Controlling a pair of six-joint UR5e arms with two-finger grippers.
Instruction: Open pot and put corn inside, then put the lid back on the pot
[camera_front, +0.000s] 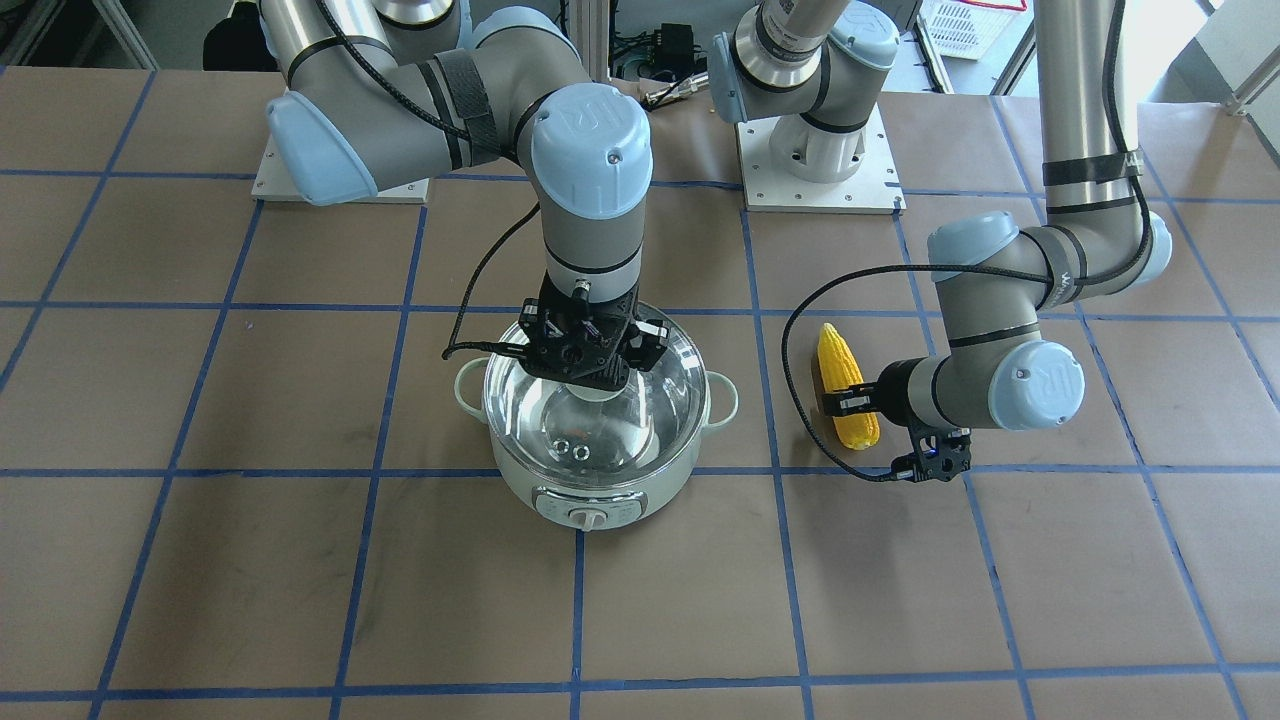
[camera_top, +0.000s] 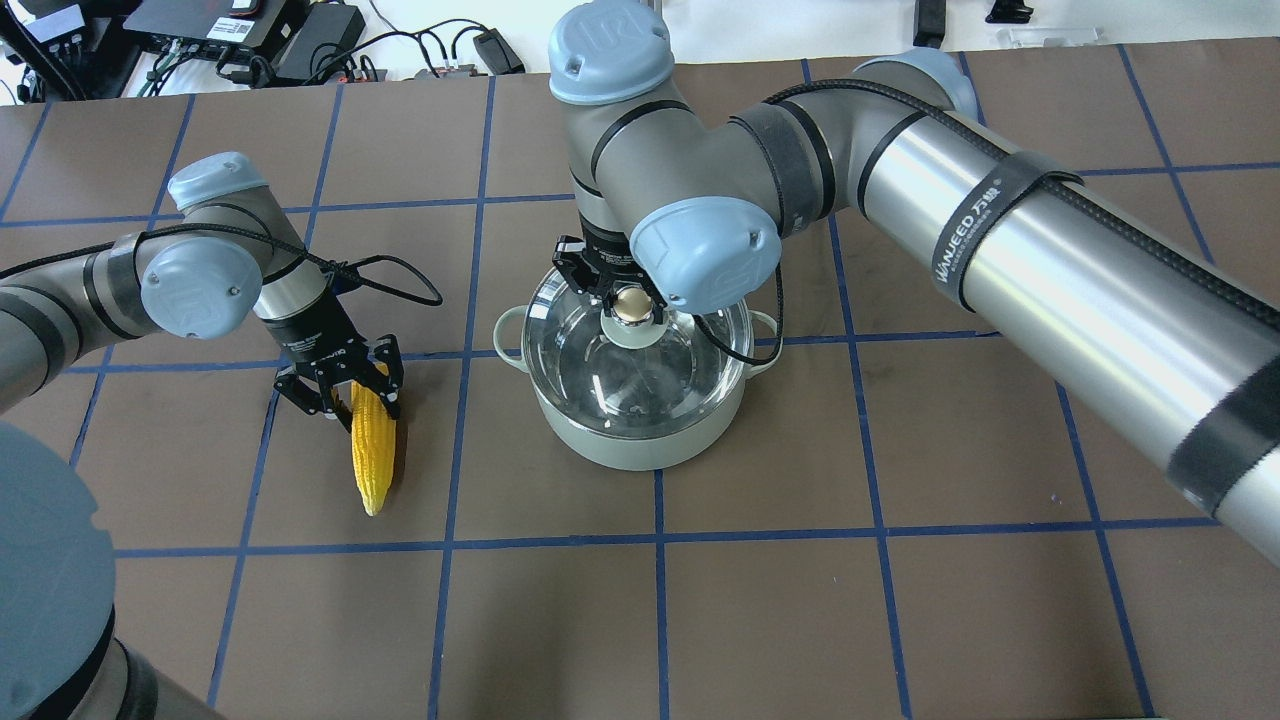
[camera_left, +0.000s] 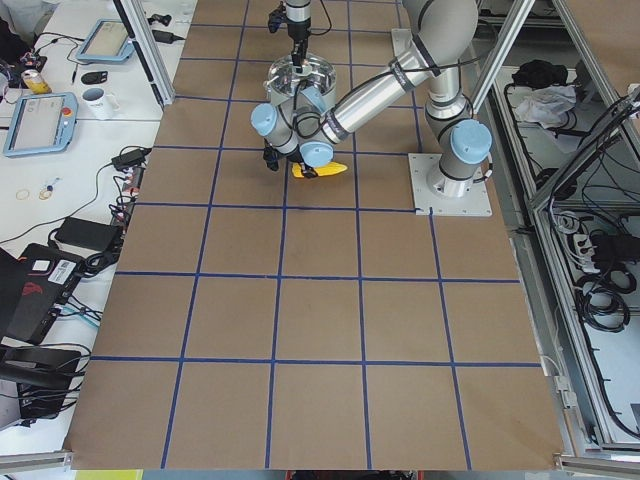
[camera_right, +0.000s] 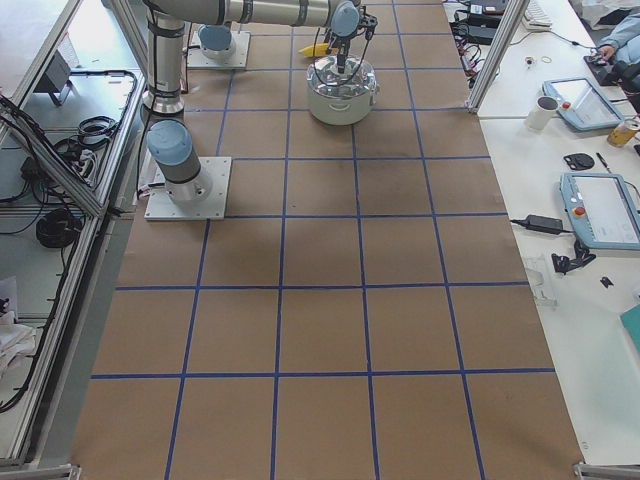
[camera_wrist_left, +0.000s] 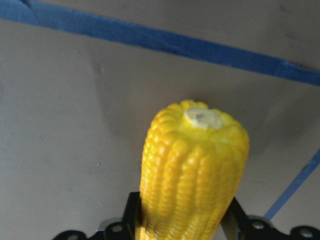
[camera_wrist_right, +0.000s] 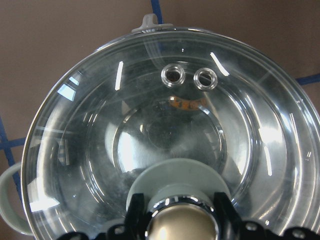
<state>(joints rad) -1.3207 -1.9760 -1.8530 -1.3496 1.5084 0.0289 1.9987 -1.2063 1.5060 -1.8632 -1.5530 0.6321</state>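
Corn is lying flat on the desk. Its long axis runs crosswise through the left pincer, which is closing on it up near the fat end. The pointy tip sticks out of the pincer toward the robot's side, and the blunt stalk end pokes out just past the fingers the other way.

From overhead that blunt end is mostly buried under the pincer. In the left wrist view it's the opposite: you only get the blunt end, and the tip is cut off at the bottom edge.

The pot sits well off to that pincer's right, nowhere near the corn. The lid is seated on it, knob straight up. The right pincer comes down from directly above, with fingers pressed on both sides of the knob, so it's grasping the lid.

The two steam vents lie beyond the knob in the right wrist view. The fingers are cropped there, and glare makes the inside hard to read. From overhead the arm's wrist cap hides part of the lid. Both side views are too small to help.
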